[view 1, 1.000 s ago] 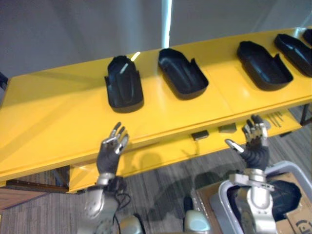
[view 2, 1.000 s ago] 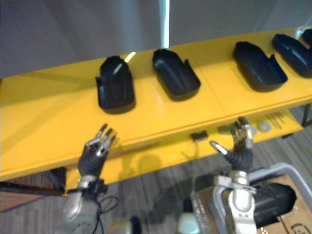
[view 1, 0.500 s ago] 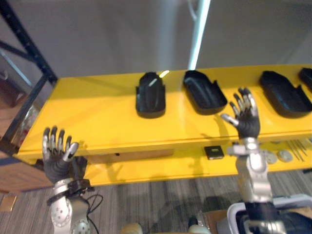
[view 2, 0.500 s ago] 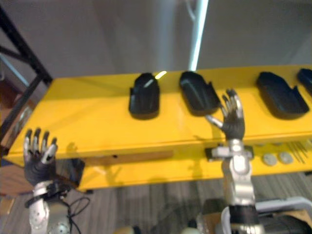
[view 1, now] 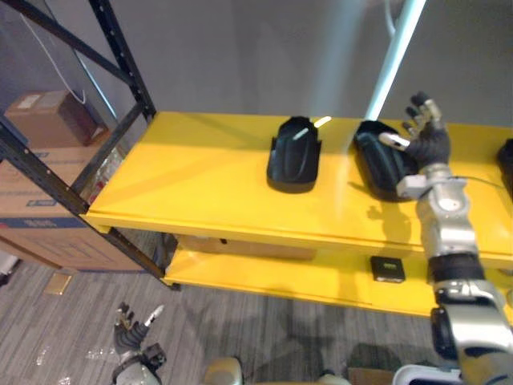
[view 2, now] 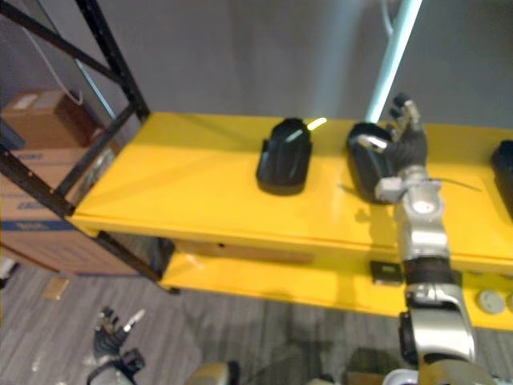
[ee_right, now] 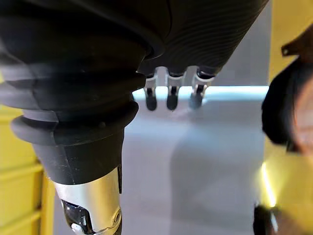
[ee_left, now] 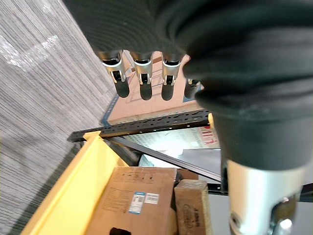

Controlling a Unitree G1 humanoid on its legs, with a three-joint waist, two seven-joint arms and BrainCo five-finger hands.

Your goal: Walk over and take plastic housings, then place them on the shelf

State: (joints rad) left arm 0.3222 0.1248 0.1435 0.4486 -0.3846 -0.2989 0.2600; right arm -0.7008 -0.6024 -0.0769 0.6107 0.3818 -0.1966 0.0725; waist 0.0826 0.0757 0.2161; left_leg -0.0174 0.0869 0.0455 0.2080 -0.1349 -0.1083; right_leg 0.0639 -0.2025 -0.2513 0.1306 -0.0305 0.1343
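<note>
Three plastic housings are seen on the yellow table [view 1: 192,184]: left housing, right housing and one partly in view at the right edge. The right hand [view 1: 425,138] is held, fingers spread, over the right housing, perhaps touching. The left hand [view 1: 128,333] is seen low by the floor [view 1: 64,353], fingers relaxed, empty.

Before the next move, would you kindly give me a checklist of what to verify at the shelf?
1. Right robot hand open and empty: ok.
2. Right robot hand touching the right housing: cannot tell; it shows above it.
3. Left housing lying free on the yellow shelf: ok.
4. Left robot hand open: ok.
5. Left robot hand up at shelf height: not ok; it hangs low by the floor.
</note>
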